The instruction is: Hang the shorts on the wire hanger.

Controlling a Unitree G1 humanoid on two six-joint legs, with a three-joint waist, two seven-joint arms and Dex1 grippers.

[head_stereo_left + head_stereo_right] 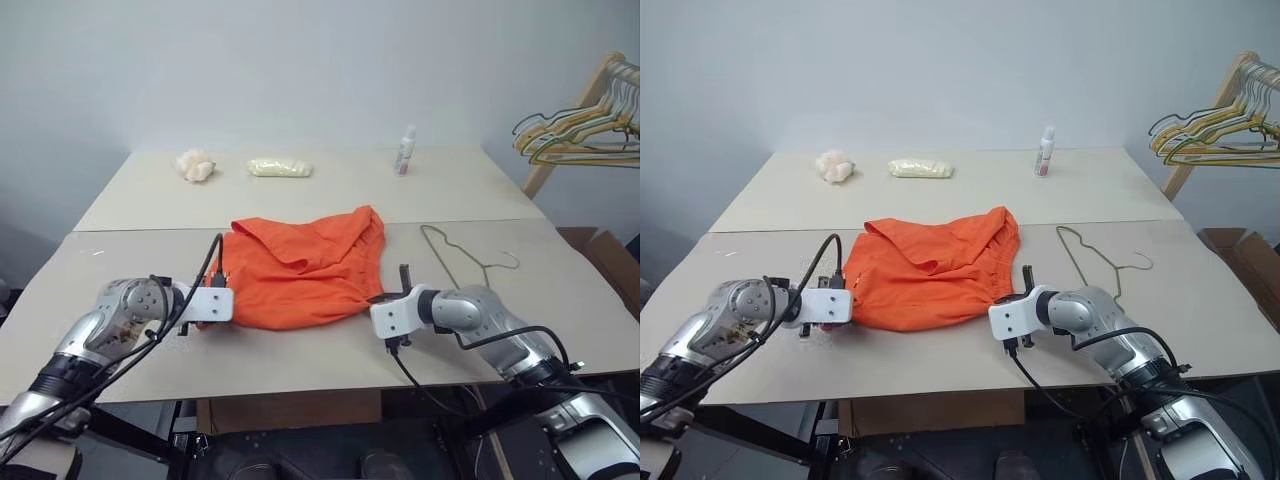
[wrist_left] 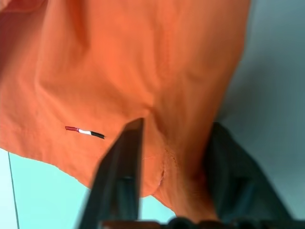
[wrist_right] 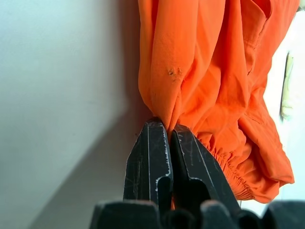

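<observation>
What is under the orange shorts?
The shorts lie on the beige table, which shows all around them. Whatever might sit beneath the fabric is covered. The wire hanger lies beside them, not under.

Orange shorts (image 1: 300,270) lie crumpled beside the wire hanger (image 1: 455,255).
</observation>
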